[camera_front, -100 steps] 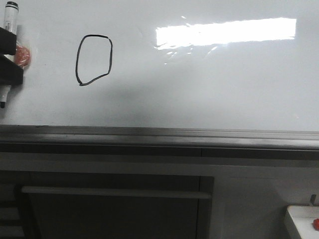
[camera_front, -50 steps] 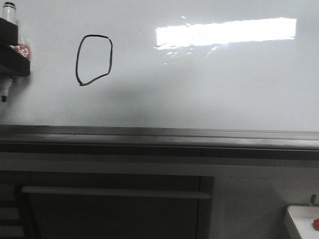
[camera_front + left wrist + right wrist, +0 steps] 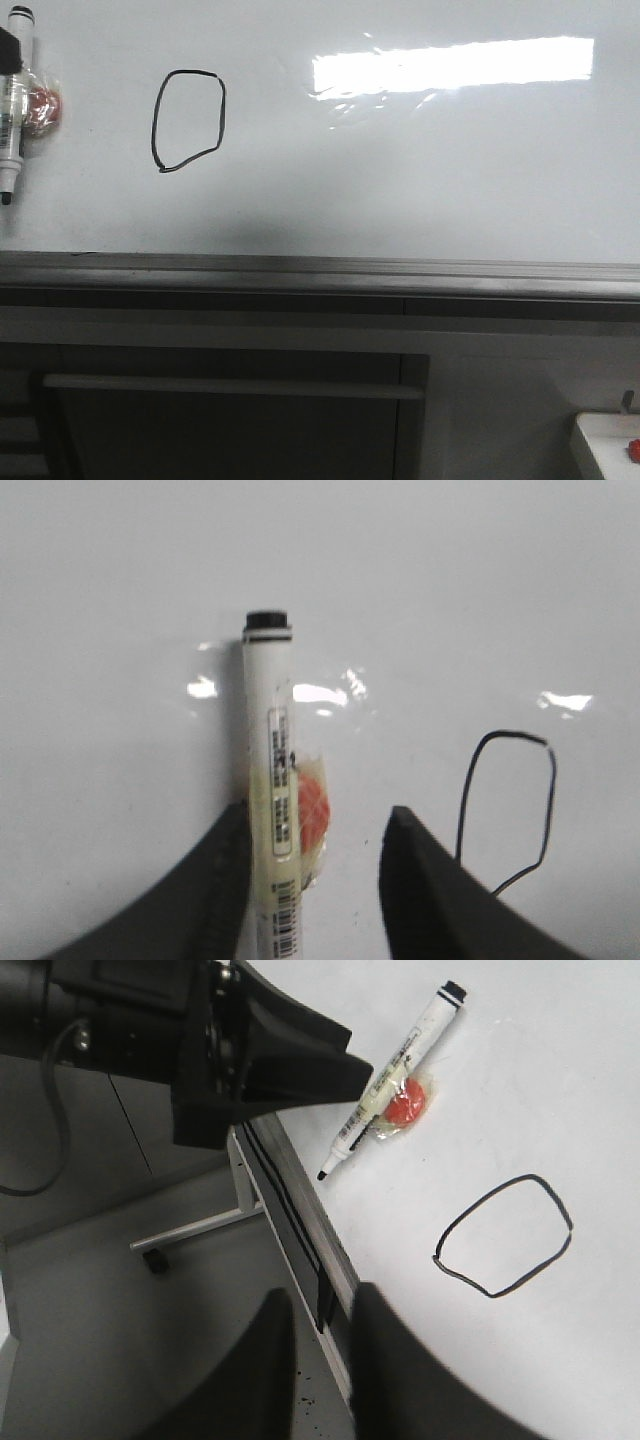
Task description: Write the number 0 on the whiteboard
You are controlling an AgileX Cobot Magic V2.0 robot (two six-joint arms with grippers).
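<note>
The number 0 [image 3: 154, 125] is a thin black closed loop on the whiteboard [image 3: 420, 170], left of the glare. A white marker [image 3: 14, 110] with a red blob [image 3: 42, 105] lies flat on the board at the far left, tip down. My left gripper [image 3: 318, 815] is open. The marker [image 3: 270, 780] lies beyond its open fingertips, touching neither finger. The 0 [image 3: 553, 790] is beside it. My right gripper [image 3: 320, 1295] is empty, jaws nearly together, over the board's edge. In that view the 0 [image 3: 491, 1295] and the marker [image 3: 395, 1070] lie beyond it.
The board's grey metal lower edge [image 3: 320, 268] runs across the front view. Below it is a dark cabinet panel [image 3: 230, 440] with a pale bar handle [image 3: 230, 386]. A white tray [image 3: 605, 445] holding something red sits at the bottom right. The left arm's black body [image 3: 150, 1020] is near the marker.
My left gripper has opened, let go of the marker and pulled back to the left, almost out of the front view. The marker stays on the board. The 0 is unchanged.
</note>
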